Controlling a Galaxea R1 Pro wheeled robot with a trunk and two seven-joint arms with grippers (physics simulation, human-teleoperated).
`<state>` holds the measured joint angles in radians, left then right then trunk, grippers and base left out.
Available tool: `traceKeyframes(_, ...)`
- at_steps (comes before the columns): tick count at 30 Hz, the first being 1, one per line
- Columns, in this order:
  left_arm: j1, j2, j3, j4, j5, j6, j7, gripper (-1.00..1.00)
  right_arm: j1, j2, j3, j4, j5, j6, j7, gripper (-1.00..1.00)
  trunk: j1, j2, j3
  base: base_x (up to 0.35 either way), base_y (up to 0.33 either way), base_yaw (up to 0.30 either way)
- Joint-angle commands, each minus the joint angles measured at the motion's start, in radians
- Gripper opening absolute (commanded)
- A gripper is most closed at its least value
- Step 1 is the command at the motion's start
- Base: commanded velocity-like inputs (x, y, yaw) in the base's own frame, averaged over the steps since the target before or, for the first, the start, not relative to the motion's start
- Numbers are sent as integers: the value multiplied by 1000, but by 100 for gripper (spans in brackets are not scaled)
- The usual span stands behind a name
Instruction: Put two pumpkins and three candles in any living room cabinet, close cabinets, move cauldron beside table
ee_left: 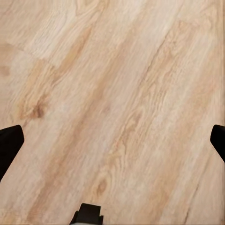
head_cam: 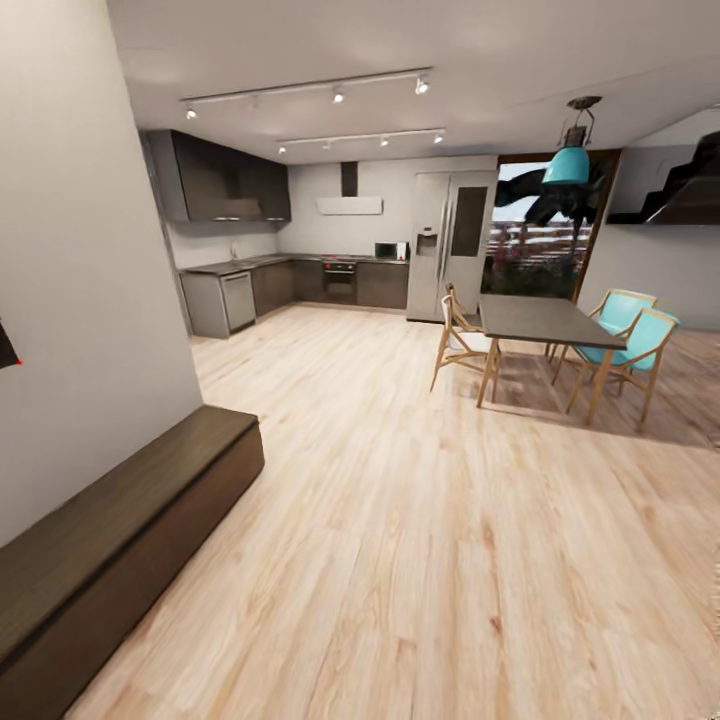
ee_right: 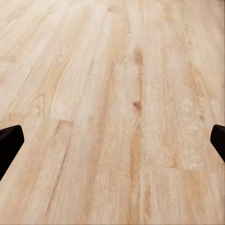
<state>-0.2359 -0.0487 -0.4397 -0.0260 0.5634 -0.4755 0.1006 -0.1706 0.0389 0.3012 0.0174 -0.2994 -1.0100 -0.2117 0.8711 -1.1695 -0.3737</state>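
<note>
**In transit: cabinet alongside, both claws spread over bare floor**

Head view: the long low dark brown wooden cabinet (head_cam: 120,520) runs along the pale wall from about 7 o'clock up toward 9 o'clock, its flat top bare and its front flush, so it looks closed from this angle. Pale wood-plank floor (head_cam: 420,540) spreads ahead. At 2 o'clock stands a dark rectangular dining table (head_cam: 545,320) with teal-seated wooden chairs (head_cam: 625,340) at its right side; this is not the coffee table the task wants. At 12 o'clock is a dark kitchen run (head_cam: 300,280) beside a tall steel fridge (head_cam: 450,245), and a teal pendant lamp (head_cam: 567,165) hangs at 1 o'clock.

Left wrist view: the left gripper (ee_left: 112,140) is released, its black fingertips (ee_left: 9,140) wide apart at the frame's edges, with floor planks between them.

Right wrist view: the right gripper (ee_right: 112,140) is likewise released and carries nothing; two dark fingertips flank bare boards.

Risks, as I judge them: the base passes near the cabinet's end, so a tight turn could clip its corner; heading on toward the kitchen would lead away from the living-room items.

No brand, label or legible writing can be read.
</note>
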Motion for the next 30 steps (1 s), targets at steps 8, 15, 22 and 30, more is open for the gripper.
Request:
traceKeyframes(8, 0, 3, -3, 1, 5, 0, 16, 100, -1, -1, 9, 1, -5, 1, -2, 100, 1, -1, -1, 320, -5, -283)
traceKeyframes(15, 0, 117, 53, -1, 26, 61, 14, 100, -1, -11, 7, 1, -6, 2, -3, 100, 1, -1, -1, 318, -104, -293)
traceKeyframes(22, 0, 142, 65, -2, 32, 93, 6, 100, -1, -23, 7, 1, -11, 2, -3, 100, 1, -1, -1, 325, -15, -293)
traceKeyframes(30, 0, 136, 65, 0, 30, 94, 5, 100, -1, -33, 5, 1, -15, 3, -8, 100, 1, -1, -1, 330, 0, -295)
